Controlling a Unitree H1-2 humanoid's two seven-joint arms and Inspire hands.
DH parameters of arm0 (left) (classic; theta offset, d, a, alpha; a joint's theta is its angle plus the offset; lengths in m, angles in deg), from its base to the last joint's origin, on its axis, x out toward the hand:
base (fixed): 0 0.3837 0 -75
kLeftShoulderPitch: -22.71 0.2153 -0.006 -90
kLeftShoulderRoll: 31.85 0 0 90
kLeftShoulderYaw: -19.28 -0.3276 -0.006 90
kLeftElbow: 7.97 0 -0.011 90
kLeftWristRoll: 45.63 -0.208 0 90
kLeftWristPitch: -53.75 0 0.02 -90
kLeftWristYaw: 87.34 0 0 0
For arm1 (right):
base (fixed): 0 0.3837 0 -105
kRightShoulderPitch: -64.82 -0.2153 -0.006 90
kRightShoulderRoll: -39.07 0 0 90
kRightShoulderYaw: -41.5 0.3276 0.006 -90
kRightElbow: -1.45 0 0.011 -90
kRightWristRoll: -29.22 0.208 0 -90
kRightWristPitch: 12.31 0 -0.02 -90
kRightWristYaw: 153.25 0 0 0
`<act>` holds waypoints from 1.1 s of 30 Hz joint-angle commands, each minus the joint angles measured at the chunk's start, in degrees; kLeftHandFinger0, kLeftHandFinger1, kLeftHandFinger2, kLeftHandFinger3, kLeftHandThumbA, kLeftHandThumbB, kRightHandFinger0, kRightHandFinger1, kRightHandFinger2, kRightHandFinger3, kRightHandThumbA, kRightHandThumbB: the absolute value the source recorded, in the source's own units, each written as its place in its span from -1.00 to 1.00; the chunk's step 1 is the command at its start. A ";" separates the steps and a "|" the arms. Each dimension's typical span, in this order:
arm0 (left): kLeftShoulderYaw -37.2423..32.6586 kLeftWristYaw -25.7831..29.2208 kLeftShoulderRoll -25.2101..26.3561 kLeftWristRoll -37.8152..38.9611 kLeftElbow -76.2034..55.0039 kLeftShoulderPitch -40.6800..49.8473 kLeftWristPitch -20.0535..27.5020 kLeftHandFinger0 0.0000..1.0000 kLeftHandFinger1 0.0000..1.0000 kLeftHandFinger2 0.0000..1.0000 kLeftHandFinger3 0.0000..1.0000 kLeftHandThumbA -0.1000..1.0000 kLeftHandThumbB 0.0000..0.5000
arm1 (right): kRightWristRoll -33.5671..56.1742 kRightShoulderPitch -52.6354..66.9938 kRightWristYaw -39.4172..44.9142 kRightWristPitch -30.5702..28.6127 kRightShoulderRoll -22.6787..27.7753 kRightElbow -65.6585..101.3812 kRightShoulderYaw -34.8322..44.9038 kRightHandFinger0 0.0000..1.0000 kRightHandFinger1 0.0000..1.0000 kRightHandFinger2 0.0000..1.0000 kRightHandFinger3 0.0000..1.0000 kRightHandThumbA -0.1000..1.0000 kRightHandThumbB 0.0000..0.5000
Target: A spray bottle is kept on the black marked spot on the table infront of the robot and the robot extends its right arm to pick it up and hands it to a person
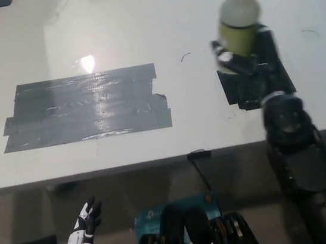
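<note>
My black right hand (249, 56) is shut on the spray bottle (238, 19), a translucent bottle with a yellow-green label and a black spray head cut off by the top edge. The bottle is held above the table, over and a little beyond the small black marked spot (249, 89) at the right. My black right arm reaches up from the bottom right across the table edge. My white left hand (87, 219) hangs below the table's front edge at the lower left, fingers apart, holding nothing.
A large patch of grey tape (83, 107) lies on the white table (139, 29) at the left. The table's front edge runs across the middle of the picture. A teal box (175, 210) sits below it.
</note>
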 commanded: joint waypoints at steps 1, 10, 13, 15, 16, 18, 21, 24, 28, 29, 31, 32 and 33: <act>-0.24 0.13 0.07 -0.69 -1.75 0.58 0.90 1.00 1.00 1.00 1.00 1.00 0.26 | -1.19 -4.25 2.06 0.76 -1.65 2.17 -2.16 -1.00 -0.31 0.29 0.28 -0.84 -0.20; -0.59 -0.15 0.01 -0.53 -2.10 0.61 0.71 1.00 1.00 1.00 1.00 1.00 0.24 | 3.24 -6.87 4.89 2.97 -6.49 -6.95 -1.99 -1.00 -0.10 0.58 0.56 -0.99 -0.40; -0.72 -0.09 0.24 -1.03 -1.75 -0.05 1.22 1.00 1.00 1.00 1.00 1.00 0.24 | 6.46 -8.05 6.43 2.40 -7.74 -10.45 0.10 -0.95 0.02 0.72 0.73 -1.00 -0.50; -0.77 -0.16 0.17 -0.96 -1.88 -0.34 0.68 1.00 1.00 1.00 1.00 1.00 0.29 | 7.60 -8.81 7.19 1.30 -8.43 -13.08 1.02 -0.96 -0.01 0.72 0.78 -1.00 -0.51; -0.79 -0.15 0.20 -1.10 -2.11 -0.31 0.41 1.00 1.00 1.00 1.00 1.00 0.31 | 8.19 -9.05 7.44 0.97 -8.84 -14.24 1.52 -0.96 -0.01 0.72 0.80 -1.00 -0.49; -0.81 -0.15 0.34 -1.47 -2.58 -0.28 0.23 1.00 1.00 1.00 1.00 1.00 0.26 | 9.64 -9.69 7.54 0.95 -9.92 -16.85 3.09 -0.95 0.00 0.77 0.85 -1.00 -0.48; -0.87 -0.18 0.84 -2.37 -2.83 -0.43 0.21 1.00 1.00 1.00 1.00 1.00 0.26 | 8.90 -10.19 7.19 0.71 -10.32 -18.21 3.19 -0.98 -0.03 0.76 0.84 -1.00 -0.49; -1.00 -0.43 1.21 -2.79 -3.02 -0.53 0.12 1.00 1.00 1.00 1.00 1.00 0.27 | 8.22 -10.47 7.54 1.10 -10.34 -17.40 2.87 -0.98 -0.04 0.74 0.81 -1.00 -0.50; -1.17 -0.61 1.52 -3.29 -3.13 -0.43 -0.18 1.00 1.00 1.00 1.00 1.00 0.24 | 9.14 -11.03 7.76 1.84 -10.62 -16.36 3.33 -0.99 -0.03 0.74 0.79 -1.00 -0.51; -1.19 -0.49 1.52 -3.42 -3.04 -0.37 -0.08 1.00 1.00 1.00 1.00 1.00 0.24 | 8.98 -11.23 7.77 2.02 -10.59 -16.14 3.15 -0.99 -0.03 0.74 0.79 -1.00 -0.50; -1.16 -0.40 1.62 -3.52 -3.11 -0.30 -0.33 1.00 1.00 1.00 1.00 1.00 0.23 | 8.92 -11.59 8.17 1.51 -10.46 -16.37 2.89 -1.00 -0.03 0.73 0.79 -1.00 -0.45; -1.16 -0.40 1.68 -3.60 -3.15 -0.28 -0.42 1.00 1.00 1.00 1.00 1.00 0.22 | 9.05 -11.52 8.40 1.36 -10.48 -16.17 2.85 -0.99 -0.03 0.73 0.75 -0.99 -0.38; -1.15 -0.48 1.71 -3.46 -3.15 -0.25 -0.42 1.00 1.00 1.00 1.00 1.00 0.22 | 9.08 -11.32 8.61 1.32 -10.45 -15.88 2.70 -0.79 0.16 0.94 1.00 -0.80 -0.12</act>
